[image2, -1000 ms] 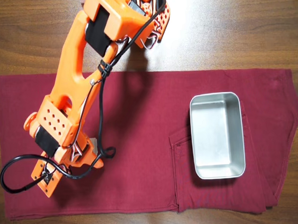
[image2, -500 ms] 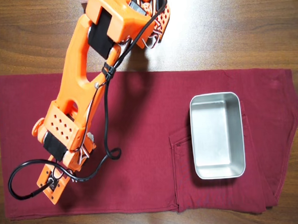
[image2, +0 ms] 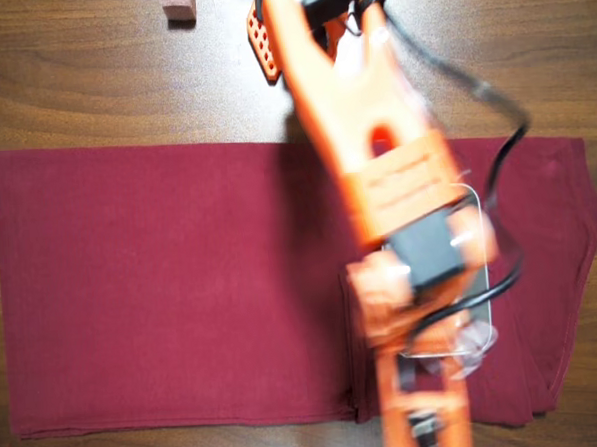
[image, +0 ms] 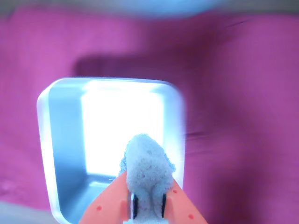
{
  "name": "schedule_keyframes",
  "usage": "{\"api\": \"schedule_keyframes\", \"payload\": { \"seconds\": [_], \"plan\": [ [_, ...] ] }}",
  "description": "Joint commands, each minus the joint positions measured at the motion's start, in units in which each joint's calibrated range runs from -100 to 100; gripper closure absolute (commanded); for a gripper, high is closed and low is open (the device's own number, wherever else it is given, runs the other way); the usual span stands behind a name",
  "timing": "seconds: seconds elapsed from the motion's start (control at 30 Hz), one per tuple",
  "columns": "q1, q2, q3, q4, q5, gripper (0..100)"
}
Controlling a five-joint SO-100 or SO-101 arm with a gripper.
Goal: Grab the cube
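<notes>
While the orange arm [image2: 375,159] reaches over the tray [image: 63,140], its fingers [image: 105,205] clamp the cube [image: 147,163]

Arm shell: bright orange moulded plastic arm [image2: 374,129], with an oval slot.
Motor: black box.
Cables: black, looping.
Fingers [image: 105,205]: orange wedges with small holes.

Hobbyist's cloth-covered [image2: 162,291] wooden table [image2: 90,74]

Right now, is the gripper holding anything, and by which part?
Yes: the cube, pinched on its two opposite sides between the orange fingers, above the metal tray.
</notes>
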Motion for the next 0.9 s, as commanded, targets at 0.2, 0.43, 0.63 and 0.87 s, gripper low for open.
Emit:
{"api": "schedule_keyframes", "payload": {
  "seconds": [0.2,0.43,0.63,0.87],
  "plan": [
    [-6.9,7.3,-0.3,-3.9,-4.4,84],
    [-5.1,7.1,-0.3,-1.9,-2.4,62],
    [-3.3,4.9,-0.1,-1.7,-0.4,79],
    [14.9,-35.9,46.4,-49.5,6.5,100]
  ]
}}
